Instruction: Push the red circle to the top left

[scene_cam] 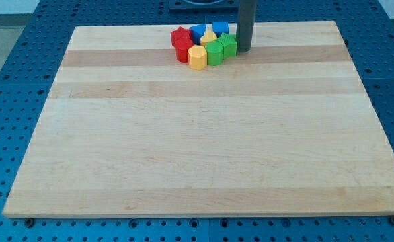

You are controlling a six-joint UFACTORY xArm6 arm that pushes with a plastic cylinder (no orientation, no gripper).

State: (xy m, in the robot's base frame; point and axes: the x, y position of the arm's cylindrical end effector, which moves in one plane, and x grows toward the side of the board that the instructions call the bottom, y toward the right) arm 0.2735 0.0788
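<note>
The wooden board (204, 134) lies on a blue perforated table (9, 101). All blocks are packed in one tight cluster at the far edge of the board, slightly left of its centre line. The red circle (183, 53) sits at the near left corner of this cluster, touching the yellow hexagon (197, 57) on its right. A red star-shaped block (180, 36) lies just beyond the red circle. Right of the yellow hexagon are two green blocks (221, 49), a circle and then a star. At the far side of the cluster are two blue blocks (198, 31), with a second yellow block (208, 38) between the rows. My tip (243, 50) rests on the board at the right side of the cluster, just beside the rightmost green block; contact cannot be confirmed. The arm carries a plain rod, so nothing is grasped.
</note>
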